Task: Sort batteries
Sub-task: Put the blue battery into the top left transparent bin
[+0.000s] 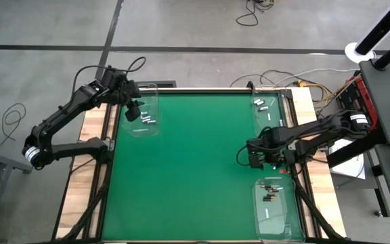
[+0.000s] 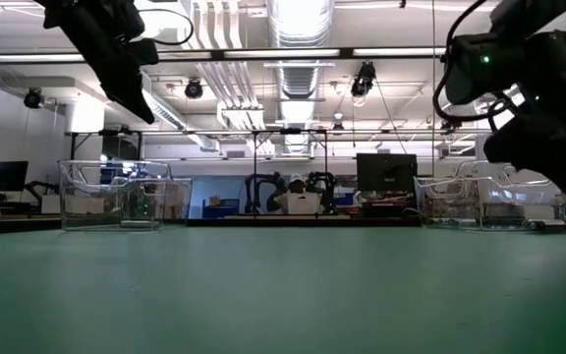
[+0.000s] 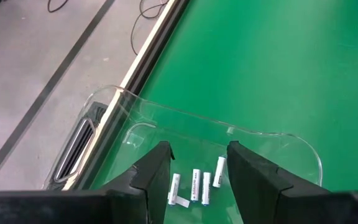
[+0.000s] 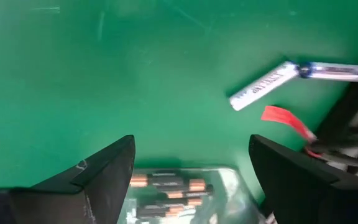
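Several whitish batteries lie in a clear tray at the table's far left. My left gripper hangs open above them, touching nothing. In the high view it is the left gripper over that tray. Dark batteries lie in a clear tray at the near right. My right gripper is open and empty just short of that tray, right of the table's middle. A whitish battery lies on the green mat.
A third clear tray at the far right holds whitish batteries. A small red tag and cables lie beside the loose battery. The green mat is bare across its middle. Wooden strips border the table's left and right edges.
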